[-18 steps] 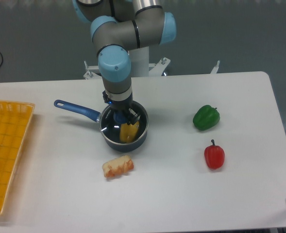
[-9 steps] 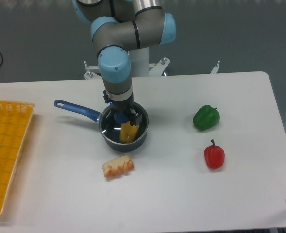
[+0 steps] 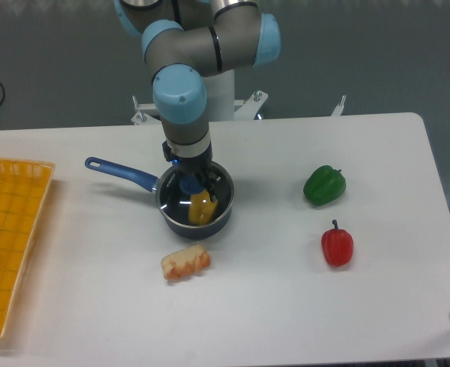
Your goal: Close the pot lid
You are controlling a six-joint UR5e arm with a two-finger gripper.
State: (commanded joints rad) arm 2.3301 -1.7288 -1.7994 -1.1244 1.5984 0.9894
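Note:
The dark navy pot [image 3: 195, 202] stands left of the table's middle, its long blue handle [image 3: 121, 173] pointing left. The glass lid [image 3: 185, 206] lies flat on the pot's rim, and a yellow item [image 3: 202, 209] shows through it. The lid's blue knob [image 3: 187, 184] sits at the middle of the lid. My gripper [image 3: 196, 183] hangs straight down just above the knob, fingers spread to either side of it, and appears open.
A piece of bread-like food [image 3: 186, 262] lies just in front of the pot. A green pepper [image 3: 324, 185] and a red pepper [image 3: 337, 245] sit to the right. A yellow basket [image 3: 7, 229] stands at the left edge.
The arm has risen slightly above the pot. The lid stays seated on the pot and nothing else has moved.

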